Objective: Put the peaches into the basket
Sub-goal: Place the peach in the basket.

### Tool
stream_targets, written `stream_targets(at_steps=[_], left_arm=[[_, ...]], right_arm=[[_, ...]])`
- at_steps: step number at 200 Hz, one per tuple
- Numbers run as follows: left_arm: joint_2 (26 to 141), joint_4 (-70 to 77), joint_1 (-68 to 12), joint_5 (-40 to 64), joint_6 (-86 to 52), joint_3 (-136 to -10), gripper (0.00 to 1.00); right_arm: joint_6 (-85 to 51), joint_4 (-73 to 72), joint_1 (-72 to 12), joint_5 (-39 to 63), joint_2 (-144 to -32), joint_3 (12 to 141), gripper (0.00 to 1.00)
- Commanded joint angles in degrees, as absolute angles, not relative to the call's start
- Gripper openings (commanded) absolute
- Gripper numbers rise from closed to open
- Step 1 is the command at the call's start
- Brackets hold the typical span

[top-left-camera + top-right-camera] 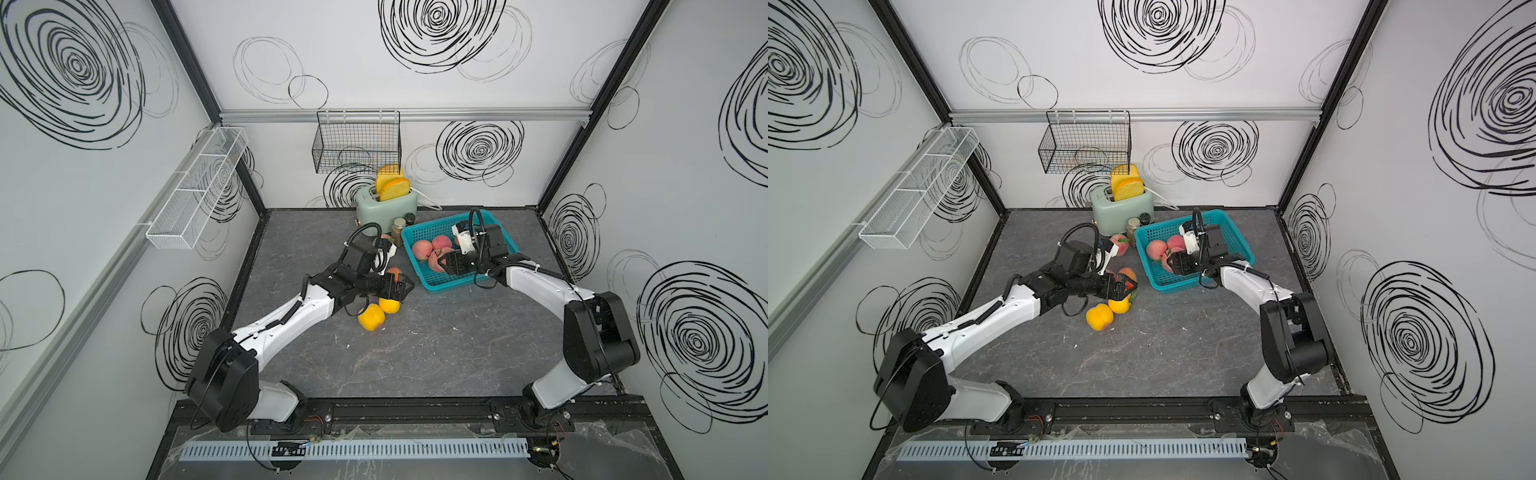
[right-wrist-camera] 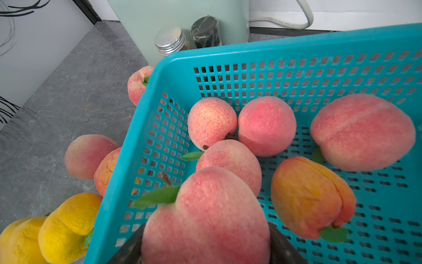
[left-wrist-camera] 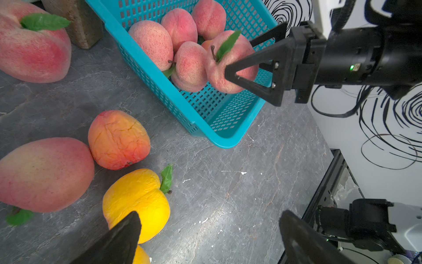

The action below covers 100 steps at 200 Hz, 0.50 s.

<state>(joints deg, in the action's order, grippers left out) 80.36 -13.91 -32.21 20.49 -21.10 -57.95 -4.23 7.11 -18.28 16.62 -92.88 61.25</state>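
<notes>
— Where does the basket [image 1: 415, 268] sit?
— Rear right on the table [image 1: 415, 353], five peaches [image 2: 267, 128] inside. The right gripper [image 3: 237, 64] clamps a pink peach [image 2: 205, 219] above them.
— The left gripper [image 1: 406, 286]?
— Spread wide, empty, over a yellow peach [image 1: 390, 306]; five lie loose.

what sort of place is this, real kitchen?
Probably a lab test cell dressed as a kitchen counter: swirl-printed panel walls, robot arms mounted on a front rail, toaster with bread slices.

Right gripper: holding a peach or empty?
Holding. The right gripper has jaws clamped on a pink leafed peach over the basket, per both wrist views.
</notes>
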Motion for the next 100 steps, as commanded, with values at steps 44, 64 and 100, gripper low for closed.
stream_targets(at_steps=[44, 64, 100], left_arm=[[80.88, -12.48, -32.43, 20.21, -19.15, -60.03, 0.98], [81.03, -12.36, -32.45, 20.21, -19.24, -60.04, 0.98], [80.96, -12.39, -32.43, 20.35, -19.29, -60.2, 0.98]], right_arm=[[-1.78, 9.94, -18.81, 15.95, -94.11, 63.07, 0.74], [-1.51, 10.86, -19.05, 16.35, -94.55, 63.17, 0.74], [-0.8, 12.72, -20.03, 15.07, -96.21, 64.4, 0.74]])
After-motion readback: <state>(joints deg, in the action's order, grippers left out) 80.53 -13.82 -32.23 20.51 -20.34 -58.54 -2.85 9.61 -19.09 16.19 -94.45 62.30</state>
